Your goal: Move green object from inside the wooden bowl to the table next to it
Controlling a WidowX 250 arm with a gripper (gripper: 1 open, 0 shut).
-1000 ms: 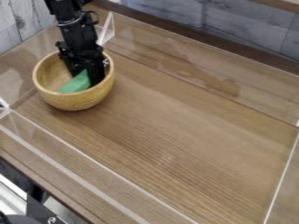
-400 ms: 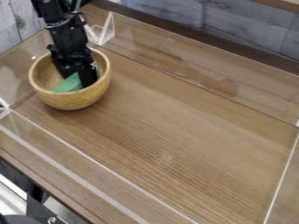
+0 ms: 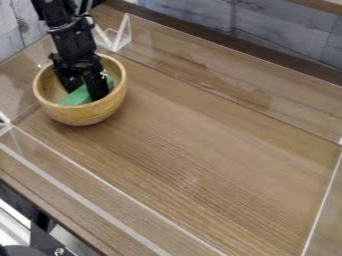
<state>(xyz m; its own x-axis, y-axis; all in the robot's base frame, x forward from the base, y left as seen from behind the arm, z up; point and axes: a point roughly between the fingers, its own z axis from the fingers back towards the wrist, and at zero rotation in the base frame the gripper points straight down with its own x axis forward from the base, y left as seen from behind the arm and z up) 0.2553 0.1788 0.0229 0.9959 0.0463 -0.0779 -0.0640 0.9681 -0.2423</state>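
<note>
One small bright green block [image 3: 76, 95] lay inside one round tan wooden bowl [image 3: 94, 110] on the brown wood-grain surface [image 3: 214, 140]; the black pincer [image 3: 80, 84] stood over it, released.

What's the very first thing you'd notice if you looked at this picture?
The black gripper reaching down into the wooden bowl at the left of the table. Right under it, the bright green object pops out against the pale wood; it is still inside the bowl. The rest of the brown tabletop, ringed by clear walls, has nothing else on it.
</note>
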